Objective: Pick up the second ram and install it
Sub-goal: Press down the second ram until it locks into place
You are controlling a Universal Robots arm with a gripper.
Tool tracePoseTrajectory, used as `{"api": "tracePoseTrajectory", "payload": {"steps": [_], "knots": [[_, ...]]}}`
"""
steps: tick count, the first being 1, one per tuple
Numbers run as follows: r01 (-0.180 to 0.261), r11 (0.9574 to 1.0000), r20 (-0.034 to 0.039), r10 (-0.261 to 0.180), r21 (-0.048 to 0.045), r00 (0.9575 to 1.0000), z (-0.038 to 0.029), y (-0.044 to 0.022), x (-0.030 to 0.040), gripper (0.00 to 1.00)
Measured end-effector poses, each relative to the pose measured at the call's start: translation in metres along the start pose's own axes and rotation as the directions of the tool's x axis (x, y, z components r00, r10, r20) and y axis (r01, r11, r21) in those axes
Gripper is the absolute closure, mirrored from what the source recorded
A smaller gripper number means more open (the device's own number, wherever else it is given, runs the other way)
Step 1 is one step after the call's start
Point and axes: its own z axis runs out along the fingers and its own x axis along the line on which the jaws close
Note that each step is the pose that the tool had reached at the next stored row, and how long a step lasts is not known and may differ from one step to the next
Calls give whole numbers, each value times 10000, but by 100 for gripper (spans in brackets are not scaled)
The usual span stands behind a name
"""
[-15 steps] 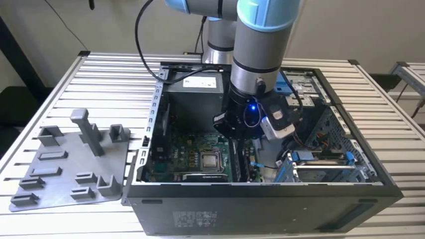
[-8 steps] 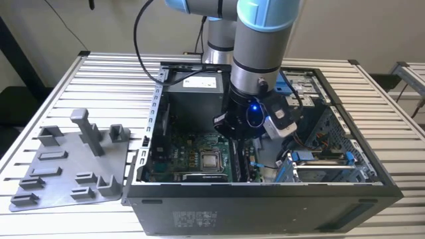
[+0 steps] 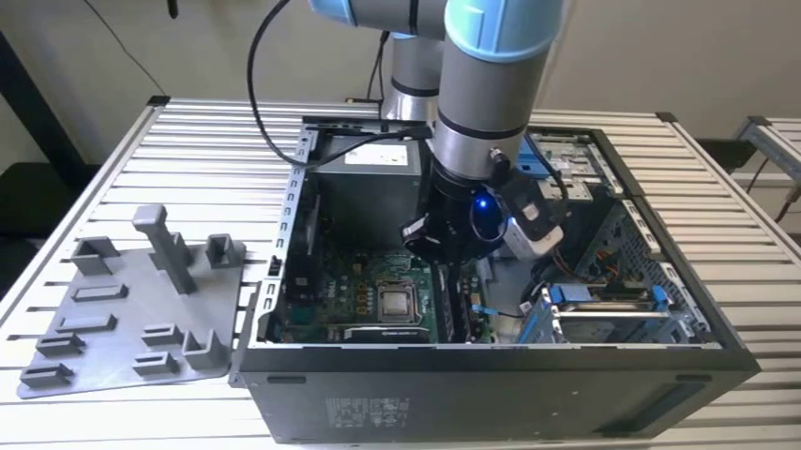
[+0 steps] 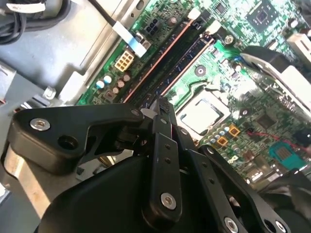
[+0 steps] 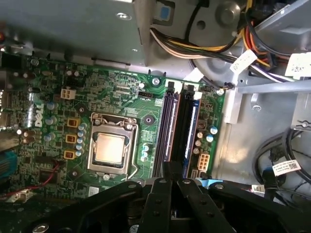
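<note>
The arm reaches down into the open computer case [image 3: 501,375], gripper [image 5: 171,167] hovering over the motherboard's [image 5: 121,92] memory slots [image 5: 167,126] beside the processor [image 5: 109,148]. Its fingers [image 4: 163,109] look pinched together with nothing between them. The second ram [image 5: 190,131] appears seated in a slot. The grey holder tray [image 3: 126,319] lies on the table [image 3: 201,131] alongside the case.

Bright daylight, glare on the processor [image 4: 204,112], perhaps slight blur
</note>
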Motion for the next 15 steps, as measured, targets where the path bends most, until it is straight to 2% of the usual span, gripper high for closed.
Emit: {"api": "tracePoseTrajectory", "payload": {"steps": [3, 6, 12, 15], "knots": [[539, 9985, 17, -539, -18, 9985, 4, 1, 0, 89], [1071, 9942, 24, -1071, -33, 9942, 4, 0, 1, 89], [1973, 9803, 38, -1973, -62, 9803, 5, 0, 1, 89], [2449, 9695, 46, -2449, -76, 9695, 5, 0, 0, 89]]}}
